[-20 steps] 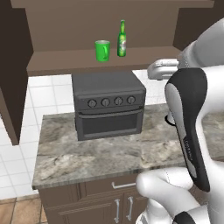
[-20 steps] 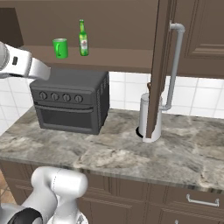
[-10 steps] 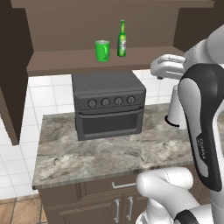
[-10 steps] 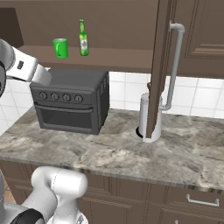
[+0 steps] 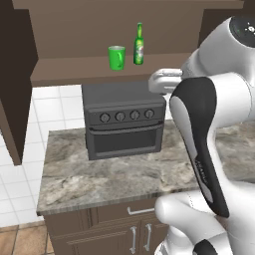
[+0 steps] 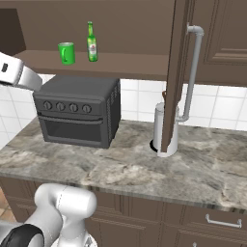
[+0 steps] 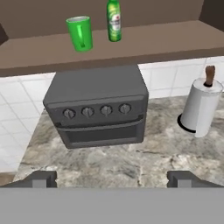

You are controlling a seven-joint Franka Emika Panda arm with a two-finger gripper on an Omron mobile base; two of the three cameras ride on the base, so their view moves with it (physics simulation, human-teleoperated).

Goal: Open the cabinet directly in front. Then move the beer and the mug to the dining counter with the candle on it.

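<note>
Gripper (image 7: 112,177) fully spread, nothing between the fingers; both dark tips sit at the bottom of the hand view, well short of any object. It looks over the toaster oven (image 7: 97,107) and down onto the open shelf.

Cabinet (image 5: 99,45): both doors stand swung wide — left door edge-on at the far left of the left base view, right door (image 6: 176,72) edge-on in the right base view with its long silver handle (image 6: 192,72) facing out. Judgement: opening step is done; step in hand is the approach to the 1st pick.

Mug (image 7: 80,33) and beer (image 7: 114,20) stand upright on the shelf floor, near each other but apart, mug to the left with its handle toward the camera. Dining counter and candle: nowhere seen from here.

Next move, as I read it: line the hand up with 1 item, go forward, close on it. The gap between the 2 is narrow, so an outer-side approach seems safer.

Clearance: shelf lip sits just above the oven top, so the entry window is low. Right door juts out past the paper towel roll (image 7: 200,109) — mind the elbow on that side. Stone counter (image 5: 109,174) in front of the oven lies open.
</note>
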